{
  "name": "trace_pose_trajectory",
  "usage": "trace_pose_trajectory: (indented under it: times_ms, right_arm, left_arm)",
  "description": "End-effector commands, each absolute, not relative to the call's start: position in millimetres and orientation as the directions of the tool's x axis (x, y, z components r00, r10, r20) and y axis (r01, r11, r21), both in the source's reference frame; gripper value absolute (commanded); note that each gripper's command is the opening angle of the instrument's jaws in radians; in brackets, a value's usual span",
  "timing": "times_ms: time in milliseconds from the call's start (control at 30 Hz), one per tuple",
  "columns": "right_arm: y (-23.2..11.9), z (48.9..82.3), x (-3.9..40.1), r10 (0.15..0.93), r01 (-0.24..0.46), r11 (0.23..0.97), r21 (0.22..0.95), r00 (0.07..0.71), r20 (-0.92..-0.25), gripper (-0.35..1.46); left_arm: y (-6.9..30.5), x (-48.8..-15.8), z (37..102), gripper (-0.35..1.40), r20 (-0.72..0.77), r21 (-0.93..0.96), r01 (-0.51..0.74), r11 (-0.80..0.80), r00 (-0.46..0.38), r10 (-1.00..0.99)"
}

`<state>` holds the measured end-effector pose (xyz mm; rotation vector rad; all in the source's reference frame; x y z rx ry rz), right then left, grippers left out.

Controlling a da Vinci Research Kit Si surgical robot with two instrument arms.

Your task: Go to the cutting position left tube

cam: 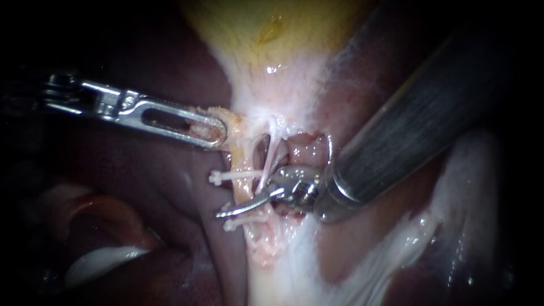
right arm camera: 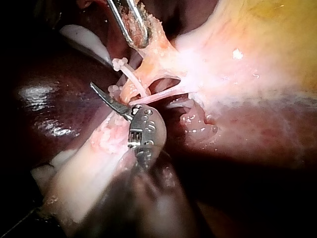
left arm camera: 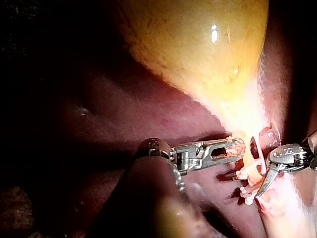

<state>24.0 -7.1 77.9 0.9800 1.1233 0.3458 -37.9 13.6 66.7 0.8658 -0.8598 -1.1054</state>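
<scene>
L instrument (cam: 217, 132) jaws clamped on tissue by gallbladder (cam: 272, 51); hold tension steady. R instrument (cam: 226, 212) blades look closed, lying across left tube (cam: 245, 161) btwn clips (cam: 226, 175). Open before straddling.

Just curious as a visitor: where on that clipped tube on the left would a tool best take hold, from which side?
Probably the bare stretch of the left tube between its upper white clip and the lower pair, approached from the right, crosswise: the tube runs upright, and the clip ends jut leftward, blocking that side.

Dark red liver (cam: 141, 187) serves as the bed, with the yellow gallbladder (cam: 272, 34) lying on it and pale tissue (cam: 277, 277) trailing from its narrow end.
</scene>
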Motion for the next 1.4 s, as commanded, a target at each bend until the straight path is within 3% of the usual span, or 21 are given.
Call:
trace_pose_trajectory:
  times_ms: [33, 700, 1400]
  right_arm:
    - [-7.0, 77.9, 24.0, 0.676, 0.226, 0.557, 0.799, 0.434, -0.595, 1.25]
    - [-7.2, 77.9, 23.1, 0.675, 0.230, 0.557, 0.798, 0.436, -0.596, 1.25]
    - [-5.2, 78.0, 16.2, 0.683, 0.197, 0.574, 0.795, 0.420, -0.597, 1.25]
  left_arm:
    - [13.6, -37.9, 66.7, -0.35, 0.141, 0.901, 0.374, 0.218, 0.222, -0.965]
    - [13.4, -37.7, 66.8, -0.35, 0.142, 0.901, 0.374, 0.219, 0.223, -0.965]
    - [13.4, -37.5, 66.7, -0.35, 0.142, 0.901, 0.373, 0.219, 0.223, -0.964]
